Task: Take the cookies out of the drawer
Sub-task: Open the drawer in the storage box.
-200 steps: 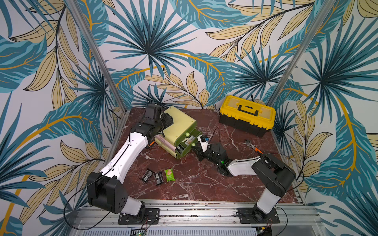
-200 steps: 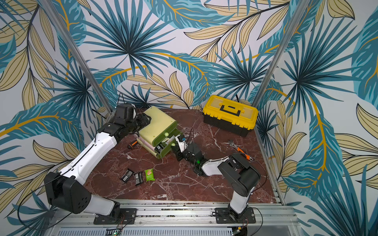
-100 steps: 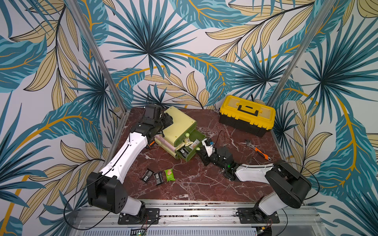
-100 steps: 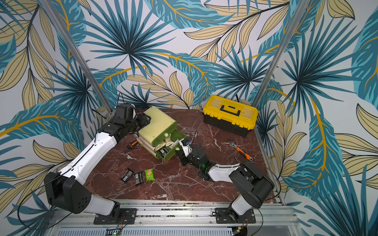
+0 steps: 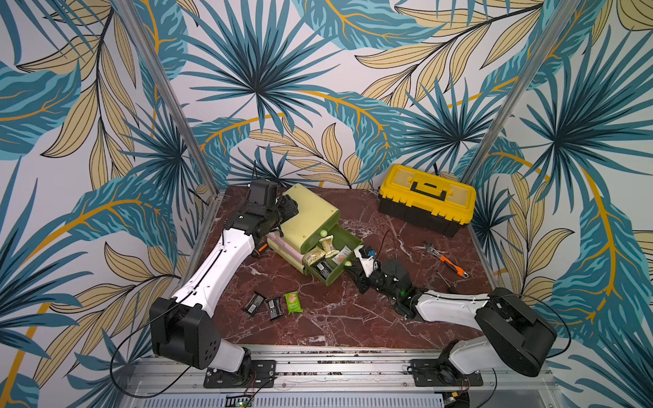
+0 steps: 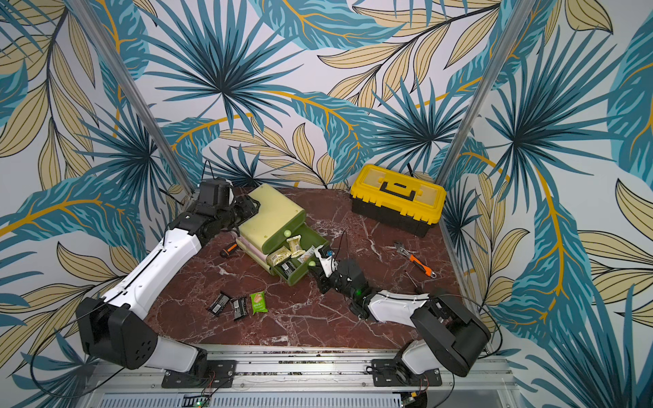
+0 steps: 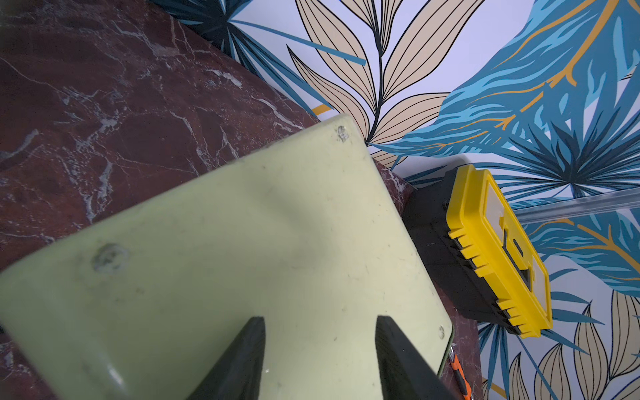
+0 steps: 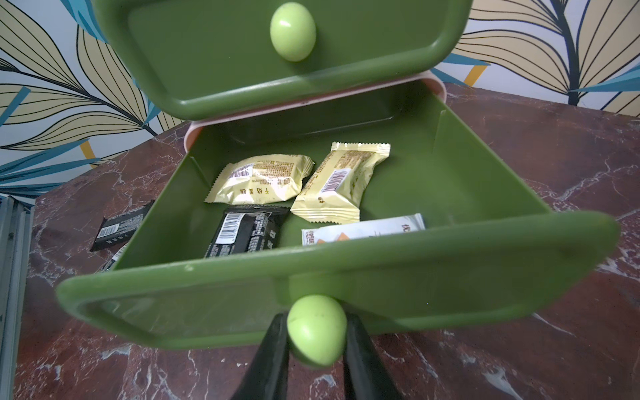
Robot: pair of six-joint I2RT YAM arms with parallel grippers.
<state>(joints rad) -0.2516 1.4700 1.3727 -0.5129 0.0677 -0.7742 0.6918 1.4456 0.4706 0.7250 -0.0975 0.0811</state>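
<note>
**Right claw pinches the knob of the drawer, and cookies lie just past it**

Your right claw is closed on the light green knob of the lower drawer. One black finger sits on each side of the knob, and both touch it. The drawer stands open, and its front wall is right at the claw tips.

Look just past that front wall. Four cookies lie flat on the drawer floor. Nearest the right claw are a black packet and a white packet with some orange on it. A bit further from the claw lie two cream-yellow packets, close together. Above them the upper drawer is shut.

More cookies are out on the tabletop. They lie to the left of the right claw and well apart from it. There are two loose black packets and a bright green packet, all in a row.

Your left claw is open. Its two fingers stand wide apart over the pale green top of the box, at the end far from the open drawer. You cannot tell if they press on it.

A yellow toolbox and a wrench lie to the right of the right claw.
</note>
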